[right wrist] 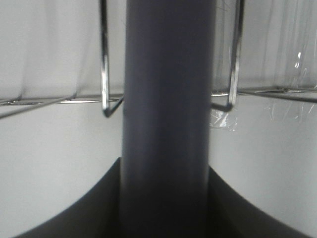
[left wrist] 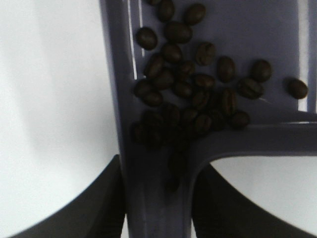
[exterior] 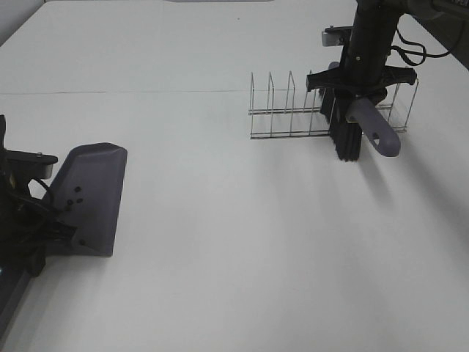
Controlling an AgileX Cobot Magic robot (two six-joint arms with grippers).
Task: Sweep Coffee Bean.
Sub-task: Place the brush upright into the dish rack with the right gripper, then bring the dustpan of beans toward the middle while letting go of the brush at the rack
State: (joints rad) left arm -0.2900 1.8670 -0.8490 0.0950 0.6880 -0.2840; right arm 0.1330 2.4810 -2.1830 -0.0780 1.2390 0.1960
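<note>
Counts of items in view, placed relative to the dustpan.
Dustpan [exterior: 91, 194]: one, grey-purple.
Coffee beans [left wrist: 193, 82]: roughly thirty, all lying inside the dustpan; those in the shadow by its handle blur together and cannot be counted exactly.
Brush [exterior: 372, 126]: one, well apart from the dustpan.
Wire rack [exterior: 282, 110]: one, also well apart from the dustpan.
Robot arms: two, the left arm [exterior: 18, 213] at the dustpan's handle and the right arm [exterior: 370, 44] well away from it.
Table [exterior: 256, 257]: one, white, under the dustpan.

Bright, even light floods the white bench [exterior: 220, 279]; shadows are soft; both wrist views blur close up.
</note>
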